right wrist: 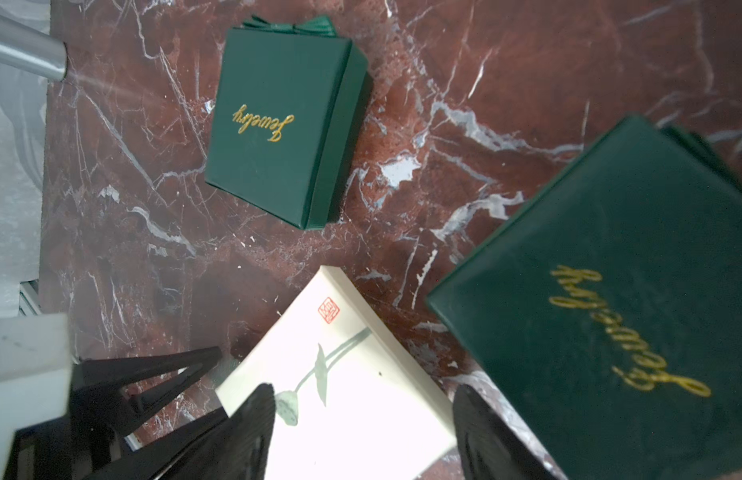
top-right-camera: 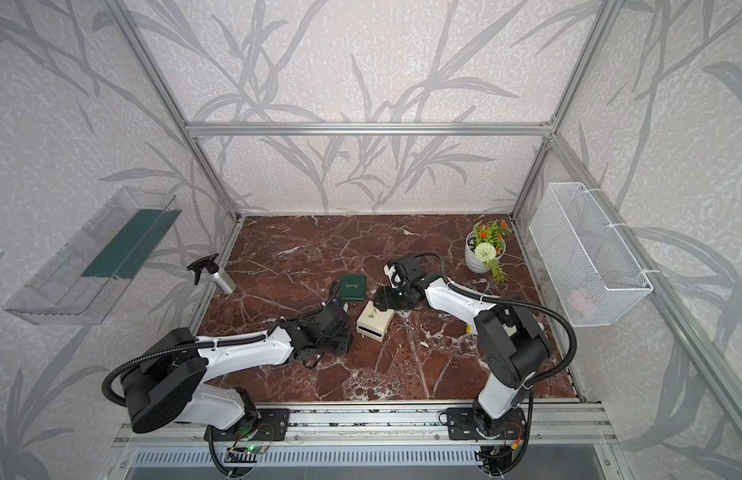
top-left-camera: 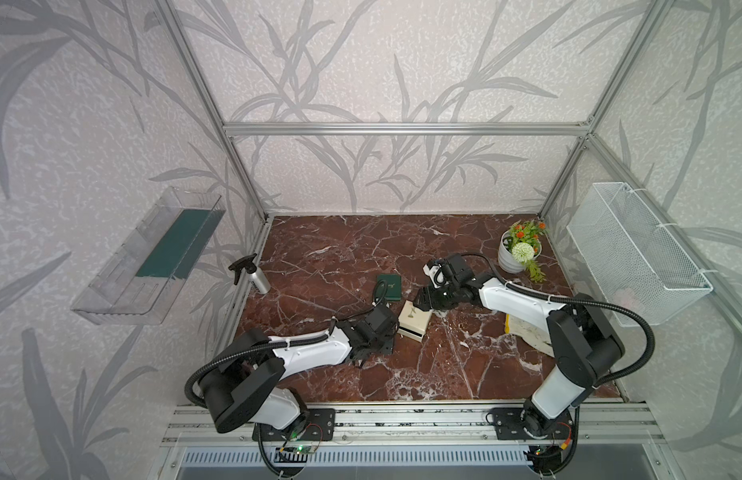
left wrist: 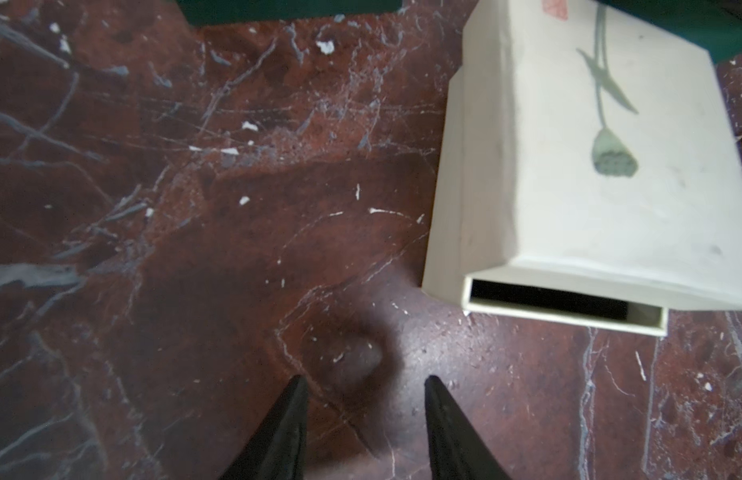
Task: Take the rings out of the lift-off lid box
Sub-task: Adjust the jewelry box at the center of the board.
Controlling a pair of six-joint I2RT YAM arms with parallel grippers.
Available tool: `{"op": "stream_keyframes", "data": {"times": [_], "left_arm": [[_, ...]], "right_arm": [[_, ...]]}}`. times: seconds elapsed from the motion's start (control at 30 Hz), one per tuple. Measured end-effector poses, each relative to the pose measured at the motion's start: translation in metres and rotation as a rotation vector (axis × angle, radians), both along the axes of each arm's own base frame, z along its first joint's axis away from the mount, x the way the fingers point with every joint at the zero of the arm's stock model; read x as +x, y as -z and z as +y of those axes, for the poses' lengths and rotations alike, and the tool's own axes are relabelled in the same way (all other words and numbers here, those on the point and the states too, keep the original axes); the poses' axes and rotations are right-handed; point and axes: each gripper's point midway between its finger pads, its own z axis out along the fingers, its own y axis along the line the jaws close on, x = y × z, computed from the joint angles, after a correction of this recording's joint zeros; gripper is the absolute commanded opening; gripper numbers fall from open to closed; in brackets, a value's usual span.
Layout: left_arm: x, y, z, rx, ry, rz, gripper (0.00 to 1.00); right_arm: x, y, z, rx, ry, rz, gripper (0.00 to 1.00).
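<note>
Your left gripper point(left wrist: 365, 380) is spread and empty over bare marble point(left wrist: 153, 249), beside the cream box point(left wrist: 589, 166). Your right gripper point(right wrist: 363, 390) is spread above that box's corner, with a green box point(right wrist: 610, 299) just beside one finger. The second green box point(right wrist: 277, 124) is lidded, with clear room all round. Rings: can't tell where.

The cream box point(left wrist: 568, 166) shows of its drawer point(left wrist: 568, 313) only a narrow dark slit; what lies inside cannot be told. In the right wrist view a second green box point(right wrist: 610, 299) is blurred and cut off by the picture's edge; in both top views it seems to be covered by the right arm point(top-left-camera: 514, 299). Behind this arm a pale thing with a yellow end point(top-left-camera: 527, 336) is half hidden. In the wire basket point(top-left-camera: 651, 232) a pinkish spot point(top-left-camera: 627, 297) is too faint to name.
</note>
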Motion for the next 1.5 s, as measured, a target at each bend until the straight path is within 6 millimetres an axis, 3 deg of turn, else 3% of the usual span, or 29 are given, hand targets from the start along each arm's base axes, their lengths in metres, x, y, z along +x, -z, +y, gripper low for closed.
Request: {"op": "stream_keyframes", "data": {"times": [0.33, 0.63, 1.17, 1.5], "left_arm": [[0.008, 0.004, -0.010, 0.019, 0.012, 0.009, 0.46], [0.016, 0.006, -0.016, 0.054, 0.009, 0.020, 0.46], [0.027, 0.009, -0.007, 0.138, -0.034, 0.007, 0.48], [0.050, 0.009, -0.003, 0.156, -0.089, -0.013, 0.49]], "right_arm": [[-0.001, 0.024, -0.002, -0.053, -0.027, 0.046, 0.82], [-0.003, 0.024, 0.001, -0.041, -0.044, 0.046, 0.77], [-0.012, 0.030, 0.000, -0.001, -0.034, 0.063, 0.72], [-0.032, 0.028, -0.009, 0.026, 0.006, 0.101, 0.68]]}}
